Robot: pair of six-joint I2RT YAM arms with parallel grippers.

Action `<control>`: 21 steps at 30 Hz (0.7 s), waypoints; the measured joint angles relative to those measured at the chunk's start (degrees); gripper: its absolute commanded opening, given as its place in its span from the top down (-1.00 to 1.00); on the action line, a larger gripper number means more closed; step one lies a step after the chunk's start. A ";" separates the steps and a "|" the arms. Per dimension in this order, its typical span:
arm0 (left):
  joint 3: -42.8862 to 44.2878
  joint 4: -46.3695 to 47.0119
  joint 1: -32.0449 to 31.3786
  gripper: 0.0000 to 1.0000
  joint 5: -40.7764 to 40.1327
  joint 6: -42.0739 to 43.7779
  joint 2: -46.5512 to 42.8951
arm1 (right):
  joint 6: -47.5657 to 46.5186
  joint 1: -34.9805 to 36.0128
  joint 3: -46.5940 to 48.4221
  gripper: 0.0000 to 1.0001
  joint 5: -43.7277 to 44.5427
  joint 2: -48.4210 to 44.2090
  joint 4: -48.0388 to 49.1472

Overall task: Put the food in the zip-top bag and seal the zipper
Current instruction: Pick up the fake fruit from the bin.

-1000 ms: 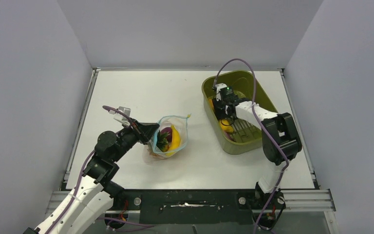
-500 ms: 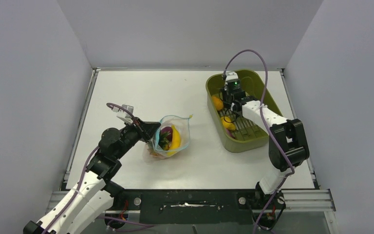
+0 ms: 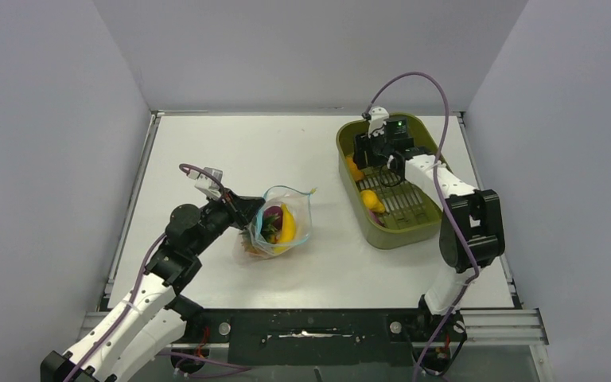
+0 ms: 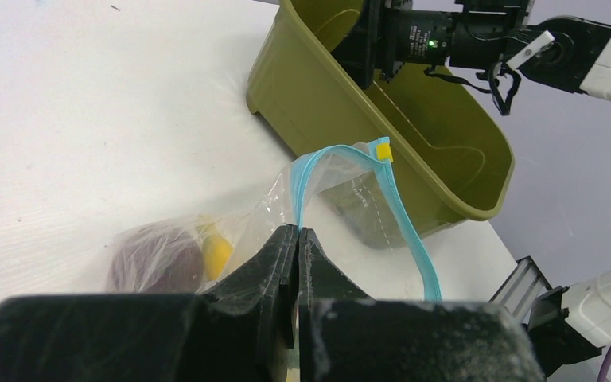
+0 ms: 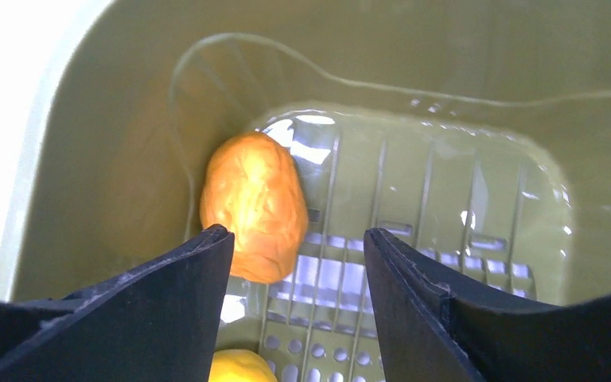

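The clear zip-top bag point(image 3: 280, 227) lies mid-table with its mouth held open; a yellow banana point(image 3: 287, 226) and a purple-pink piece point(image 3: 270, 216) sit inside. My left gripper point(image 3: 248, 219) is shut on the bag's teal-blue zipper point(image 4: 310, 171) at its near edge. My right gripper point(image 3: 363, 155) is open and empty inside the olive-green basin point(image 3: 426, 134). In the right wrist view an orange piece point(image 5: 254, 205) lies just beyond the left fingertip point(image 5: 207, 259), and a yellow piece point(image 5: 243, 366) lies below it.
The basin has a slotted floor point(image 5: 414, 239) and tall walls around my right gripper. A yellow slider tab point(image 4: 382, 150) sits on the far end of the zipper. White table surface point(image 3: 231, 151) surrounds the bag.
My right gripper moved toward the far end of the basin and turned to point at the orange piece. The left gripper kept its hold on the bag, shifting slightly.
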 measured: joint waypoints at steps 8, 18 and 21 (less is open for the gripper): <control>0.81 -0.04 -0.11 1.00 0.26 1.03 -0.39 | -2.86 0.00 7.15 -0.33 -8.50 8.74 -3.54; 0.81 -0.17 -0.26 1.00 0.22 1.27 -2.38 | -3.41 0.00 9.07 0.03 -10.45 12.20 -7.61; 0.81 -0.68 -0.26 1.00 0.20 1.29 -2.82 | -3.32 -0.02 9.20 0.15 -10.03 12.44 -7.78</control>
